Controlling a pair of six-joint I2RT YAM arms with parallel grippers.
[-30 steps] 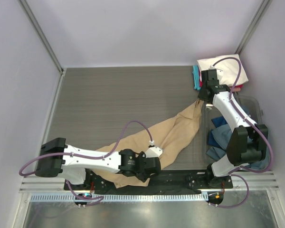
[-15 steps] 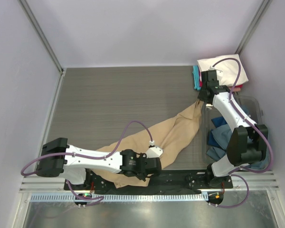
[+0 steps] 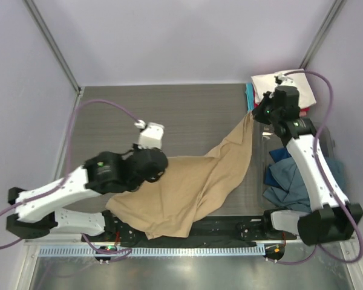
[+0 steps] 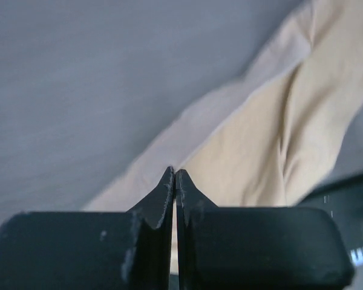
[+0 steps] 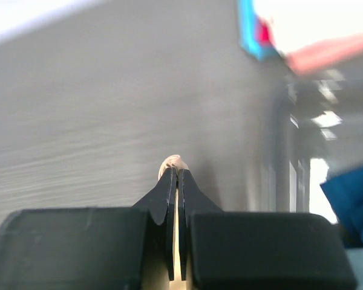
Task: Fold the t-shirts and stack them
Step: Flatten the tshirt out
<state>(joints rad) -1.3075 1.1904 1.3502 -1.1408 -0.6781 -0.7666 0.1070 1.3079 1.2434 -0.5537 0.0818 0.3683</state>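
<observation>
The tan t-shirt is spread between the two arms, in the near middle of the table. The left hand has its fingers pressed together on the left upper edge of the cloth. In the left wrist view the two black tips meet with no gap and the tan cloth runs away from them to the right. The right hand is on the far right side and pinches the other corner of the same t-shirt. In its own wrist view a small tan fold stands out just above the closed tips. From this corner the cloth goes down and to the left in long folds, and its near hem lies over the black plate at the near edge of the table. In the far right corner there is a small pile of folded t-shirts (the lower ones show only at their edges): a cream-white t-shirt on top, with a teal t-shirt and a red t-shirt showing under it at the left. To the right of the tan cloth, slate blue t-shirts lie loosely in a clear bin, partly behind the right arm.
</observation>
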